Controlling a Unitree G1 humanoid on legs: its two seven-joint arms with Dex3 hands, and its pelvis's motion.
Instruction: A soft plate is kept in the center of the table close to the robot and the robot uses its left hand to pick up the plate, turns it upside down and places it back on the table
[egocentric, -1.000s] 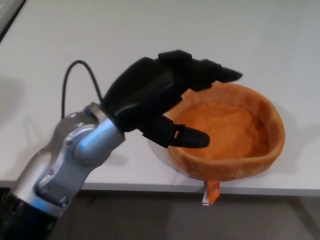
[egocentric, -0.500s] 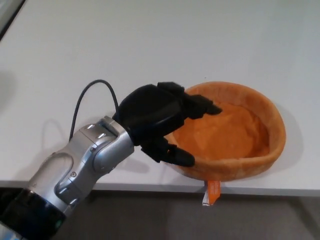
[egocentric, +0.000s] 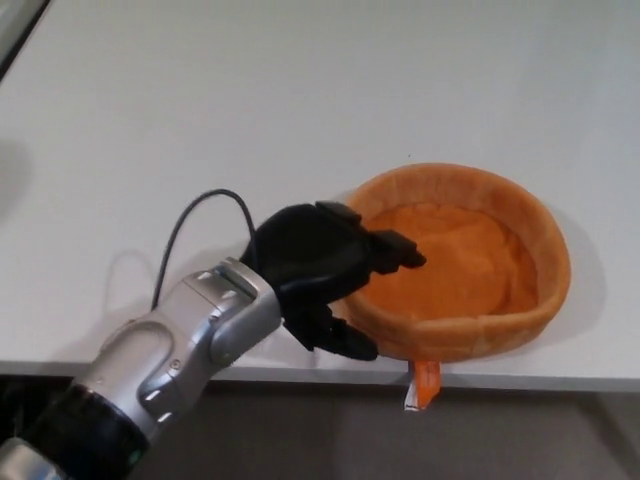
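Note:
The soft orange plate (egocentric: 470, 265), shaped like a shallow bowl with a thick rim, rests right side up on the white table (egocentric: 300, 100) close to the front edge. My left hand (egocentric: 325, 275) is at the plate's near-left rim. Its fingers (egocentric: 395, 250) reach over the rim onto the inside, and the thumb (egocentric: 350, 343) is outside the rim. The rim is between them, not yet gripped. An orange tag (egocentric: 425, 385) hangs from the plate over the table edge. My right hand does not show.
The table's front edge (egocentric: 520, 378) runs just below the plate, with grey floor beyond it. A black cable (egocentric: 190, 225) loops up from my left wrist. A dark strip (egocentric: 15, 30) shows at the top-left corner.
My left hand has come down and back toward the near-left rim of the plate, and its fingers are still open around the rim. The plate has stayed on the table.

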